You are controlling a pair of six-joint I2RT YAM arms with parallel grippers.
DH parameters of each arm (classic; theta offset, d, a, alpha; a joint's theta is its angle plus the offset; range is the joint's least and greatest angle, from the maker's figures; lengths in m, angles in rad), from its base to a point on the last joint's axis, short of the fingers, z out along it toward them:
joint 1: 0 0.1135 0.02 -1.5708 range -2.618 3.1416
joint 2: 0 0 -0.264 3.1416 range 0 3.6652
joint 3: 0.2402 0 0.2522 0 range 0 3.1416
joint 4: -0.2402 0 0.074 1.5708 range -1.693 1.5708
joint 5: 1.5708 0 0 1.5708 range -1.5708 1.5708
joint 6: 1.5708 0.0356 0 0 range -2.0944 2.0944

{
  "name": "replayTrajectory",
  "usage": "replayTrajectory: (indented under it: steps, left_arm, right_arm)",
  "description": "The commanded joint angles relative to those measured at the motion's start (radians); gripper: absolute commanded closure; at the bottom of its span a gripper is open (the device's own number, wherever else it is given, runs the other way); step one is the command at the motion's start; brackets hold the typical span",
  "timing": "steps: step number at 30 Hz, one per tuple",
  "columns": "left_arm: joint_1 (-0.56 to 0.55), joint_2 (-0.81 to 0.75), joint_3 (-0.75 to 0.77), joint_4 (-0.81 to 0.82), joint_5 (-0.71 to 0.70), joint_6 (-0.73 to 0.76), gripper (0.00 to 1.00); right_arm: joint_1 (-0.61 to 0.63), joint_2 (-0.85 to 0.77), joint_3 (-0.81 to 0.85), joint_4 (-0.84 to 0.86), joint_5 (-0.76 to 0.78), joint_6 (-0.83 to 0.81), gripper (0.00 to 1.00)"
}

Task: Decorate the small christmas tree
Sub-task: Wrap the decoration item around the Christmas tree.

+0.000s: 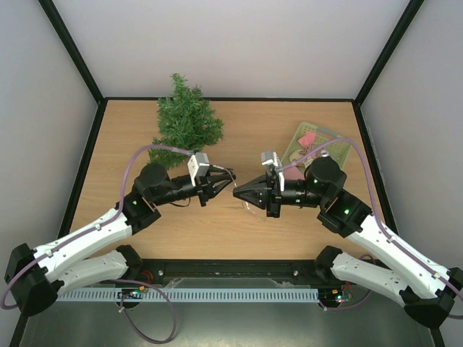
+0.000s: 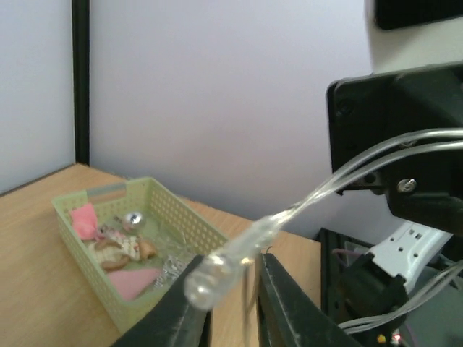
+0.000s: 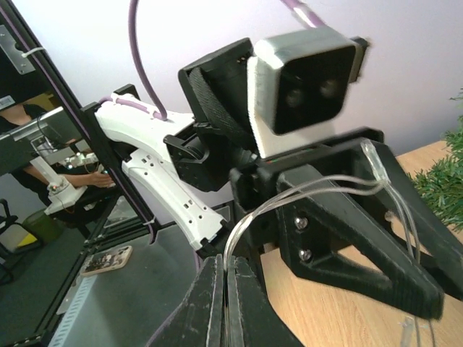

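Two grippers sit nose to nose mid-table with one light string between them. The right gripper (image 1: pixel 240 190) is clamped flat on the clear wire (image 2: pixel 318 191); the right wrist view shows its fingers together with the wire coming up out of the seam. The left gripper (image 1: pixel 229 176) is part-way open around the bulb (image 2: pixel 206 278) at the string's end. The bulb sits against one finger and a sliver of table shows between it and the other, so I read it as not pinched yet.

Key geometry: the small christmas tree (image 1: pixel 187 119) stands at the far edge of the table (image 1: pixel 253 130), left of centre, beyond the left gripper and a bit to its left. It looks upright, long axis vertical, base hidden under the branches. The left arm is clearly nearer; the right would have to reach across the left to get there.

The left gripper points right, across the table, so the tree is off its flank, not ahead of it. My read: left takes the bulb end, swings far-left into the branches, and right pays out wire.

The basket (image 2: pixel 188 220) of ornaments is far right, well apart from the tree, and not in play for this move.
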Motion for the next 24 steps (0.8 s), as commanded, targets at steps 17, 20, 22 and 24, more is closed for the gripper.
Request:
replayTrajectory:
  steps: [17, 20, 22, 24]
  left_arm:
    - [-0.007, -0.141, 0.349, -0.447, -0.434, 0.328, 0.98]
    - [-0.007, -0.141, 0.371, -0.441, -0.456, 0.395, 0.98]
    - [-0.007, -0.148, 0.364, -0.409, -0.439, 0.438, 0.98]
    - [-0.007, -0.152, 0.352, -0.375, -0.411, 0.478, 0.98]
  right_arm:
    - [0.000, 0.022, 0.108, 0.079, 0.565, -0.136, 0.98]
    - [0.000, 0.084, 0.155, 0.069, 0.408, -0.181, 0.98]
    - [0.001, 0.124, 0.179, 0.069, 0.304, -0.167, 0.98]
    - [0.001, 0.164, 0.201, 0.077, 0.238, -0.115, 0.98]
